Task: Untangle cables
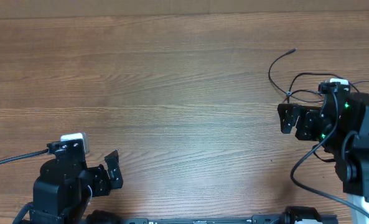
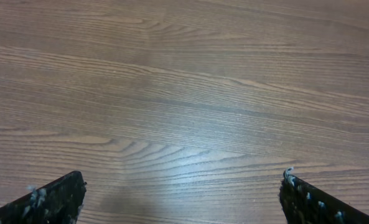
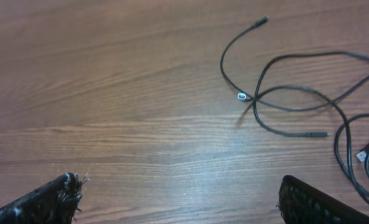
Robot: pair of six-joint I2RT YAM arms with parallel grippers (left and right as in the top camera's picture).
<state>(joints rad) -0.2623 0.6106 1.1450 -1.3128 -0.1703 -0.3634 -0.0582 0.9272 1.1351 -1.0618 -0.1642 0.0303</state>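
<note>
The cables [image 1: 290, 78] are thin black cords lying in loose crossing loops at the table's right side, partly hidden under my right arm in the overhead view. In the right wrist view the cables [image 3: 296, 93] spread across the upper right, with small plug ends and a small white tag on one strand. My right gripper [image 1: 290, 119] is open and empty, just left of and below the loops; its jaws [image 3: 181, 193] frame bare wood. My left gripper [image 1: 112, 171] is open and empty at the lower left, far from the cables; its jaws [image 2: 183, 196] show only wood.
The wooden table [image 1: 172, 93] fills all views. A thicker black arm cable [image 1: 10, 162] runs off the left edge. Another arm cable [image 1: 308, 186] curves along the lower right by my right arm's base.
</note>
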